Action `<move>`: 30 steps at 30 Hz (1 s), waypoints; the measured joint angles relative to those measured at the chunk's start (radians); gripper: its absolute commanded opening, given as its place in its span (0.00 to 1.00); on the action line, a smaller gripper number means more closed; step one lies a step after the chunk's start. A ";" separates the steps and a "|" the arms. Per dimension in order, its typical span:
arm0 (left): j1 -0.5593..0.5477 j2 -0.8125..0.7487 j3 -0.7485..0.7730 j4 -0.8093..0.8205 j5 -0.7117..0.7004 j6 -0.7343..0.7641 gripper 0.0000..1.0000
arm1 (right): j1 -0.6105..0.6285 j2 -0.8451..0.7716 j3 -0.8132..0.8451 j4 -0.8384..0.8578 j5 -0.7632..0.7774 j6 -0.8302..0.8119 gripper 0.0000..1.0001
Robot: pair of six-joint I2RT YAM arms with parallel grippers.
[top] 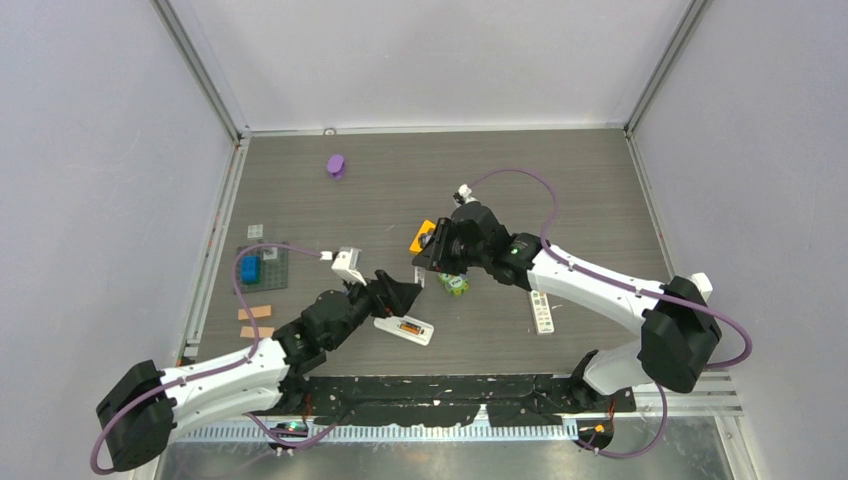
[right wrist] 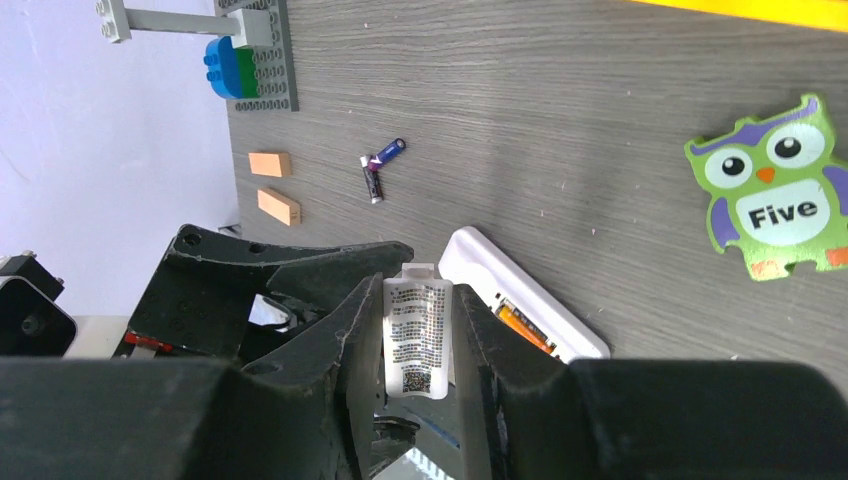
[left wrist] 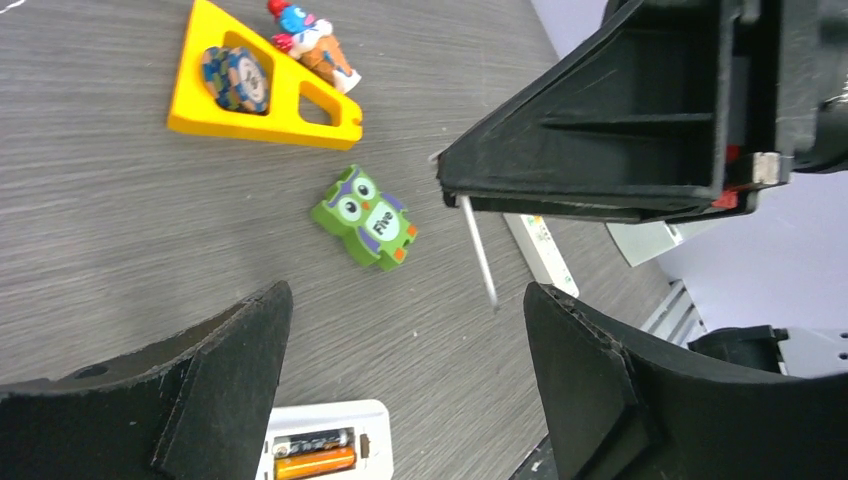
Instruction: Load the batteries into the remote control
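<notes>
Remote control [top: 404, 329], white, lay on the desk [top: 570, 200] toward the near edge, with its battery bay open and facing up. Two batteries sat side by side in the bay, a dark battery [left wrist: 312, 440] and an orange battery [left wrist: 314, 463] touching it along its length. A purple battery [right wrist: 372, 184] lay loose on the desk, well apart from the remote control, on the side of two tan wooden blocks [right wrist: 270, 164].

Left gripper [top: 400, 293]: jaws spread wide and empty, just beside the remote control on its far side. In the left wrist view the bay showed at the bottom edge, between the two fingers [left wrist: 225, 380].

Right gripper [top: 432, 250]: jaws pinching a white labelled cover [right wrist: 417, 335], held clear of the desk and close to a green owl block [top: 453, 285]. The owl block, marked "Five", lay flat on the desk near a yellow triangular tray [top: 422, 237]. The tray held a blue patterned disc [left wrist: 235, 78], and a small toy figure [left wrist: 310, 40] lay just beside its edge.

Elsewhere, a second slim remote [top: 541, 312] lay to the right, beside the right arm. A purple lump [top: 336, 165] sat near the far edge, and a grey studded baseplate [top: 275, 270] carried a blue brick [top: 250, 268] at the left.
</notes>
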 measured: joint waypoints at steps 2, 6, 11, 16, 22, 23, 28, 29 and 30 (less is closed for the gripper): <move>0.000 0.016 0.002 0.037 0.016 0.009 0.88 | 0.000 -0.015 -0.014 0.001 0.000 0.031 0.25; 0.000 0.037 0.005 0.081 0.030 0.008 0.79 | 0.000 -0.034 -0.023 0.008 0.000 0.076 0.25; 0.000 0.089 0.045 0.074 0.024 -0.028 0.54 | 0.001 -0.036 -0.031 0.031 0.001 0.112 0.26; 0.000 0.095 0.067 0.047 0.015 -0.061 0.39 | 0.002 -0.042 -0.045 0.034 0.005 0.126 0.28; 0.000 0.095 0.073 0.024 0.011 -0.082 0.23 | 0.002 -0.043 -0.054 0.037 0.005 0.126 0.30; -0.002 0.095 0.076 0.019 0.012 -0.084 0.20 | 0.002 -0.043 -0.055 0.037 0.006 0.126 0.31; -0.002 0.095 0.092 -0.006 0.014 -0.098 0.00 | 0.002 -0.043 -0.055 0.038 0.003 0.124 0.48; -0.003 0.095 0.095 -0.015 0.013 -0.096 0.00 | 0.002 -0.043 -0.055 0.038 0.000 0.124 0.50; -0.003 0.095 0.097 -0.023 0.012 -0.094 0.00 | 0.002 -0.043 -0.056 0.040 -0.005 0.121 0.56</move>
